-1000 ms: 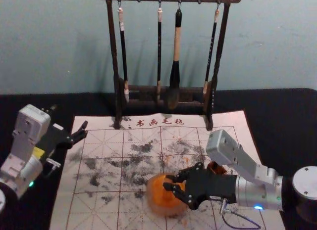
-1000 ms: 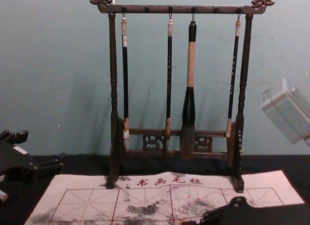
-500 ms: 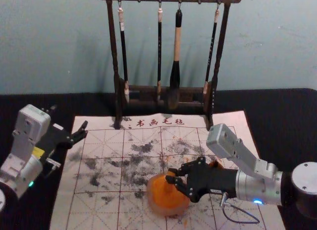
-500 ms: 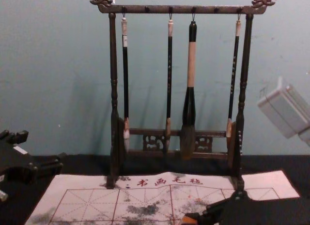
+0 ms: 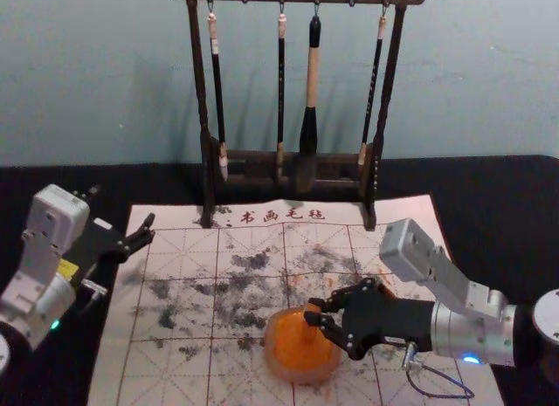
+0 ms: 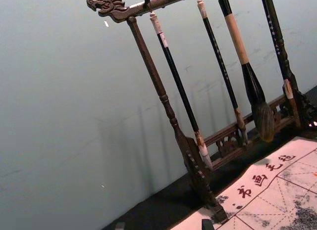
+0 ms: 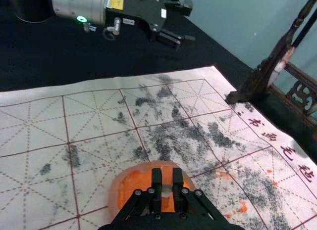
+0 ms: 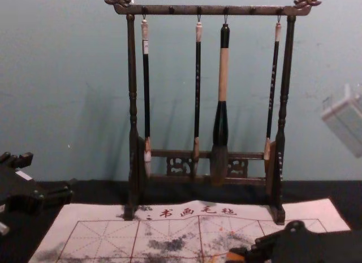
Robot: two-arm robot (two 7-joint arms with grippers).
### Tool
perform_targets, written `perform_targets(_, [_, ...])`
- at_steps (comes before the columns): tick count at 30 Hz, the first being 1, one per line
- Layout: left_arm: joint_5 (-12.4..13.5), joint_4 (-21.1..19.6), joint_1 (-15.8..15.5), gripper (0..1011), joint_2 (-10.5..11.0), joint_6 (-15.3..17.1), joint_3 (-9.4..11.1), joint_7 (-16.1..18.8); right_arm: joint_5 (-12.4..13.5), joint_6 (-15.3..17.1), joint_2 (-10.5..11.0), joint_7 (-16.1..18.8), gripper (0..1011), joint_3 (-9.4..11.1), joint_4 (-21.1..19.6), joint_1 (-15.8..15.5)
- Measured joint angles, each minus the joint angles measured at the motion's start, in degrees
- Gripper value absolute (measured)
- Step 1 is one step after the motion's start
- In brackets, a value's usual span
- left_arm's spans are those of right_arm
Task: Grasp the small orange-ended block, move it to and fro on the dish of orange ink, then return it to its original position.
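The small orange-ended block (image 7: 167, 175), seen in the head view and right wrist view, is clamped between the fingertips of my right pincer (image 5: 313, 310), within the outline of the round dish (image 5: 301, 378) of orange ink (image 5: 290, 343). Whether the block touches the ink I cannot tell. The right pincer reaches in from the right. The dish rests on a pale felt mat (image 5: 179, 292), ruled with a red grid and marked by dark smudges and orange flecks. Red lettering (image 5: 284, 216) along the far edge reads 书画毛毡. Behind stands a dark wooden rack (image 8: 133, 93) with carved ends. Four brushes (image 8: 223, 76) hang from it, one thicker than the others; small pale characters on the rightmost handle are too fine to read. My left pincer (image 5: 122, 210), fingers apart, hangs idle at the mat's left edge; it bears a white label (image 7: 164, 13), its print illegible. A black cloth (image 5: 493, 205) covers the counter.
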Motion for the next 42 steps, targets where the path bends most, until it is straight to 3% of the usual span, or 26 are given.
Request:
perform_targets(16, [0.00, 0.00, 0.00, 1001, 0.00, 0.00, 0.00, 0.00, 0.22, 0.34, 1.31, 1.70, 82, -1.22, -2.27, -0.55])
perform_targets(42, [0.00, 0.00, 0.00, 1001, 0.00, 0.00, 0.00, 0.00, -1.10, 0.81, -1.20, 0.53, 82, -2.02, 1.23, 2.19])
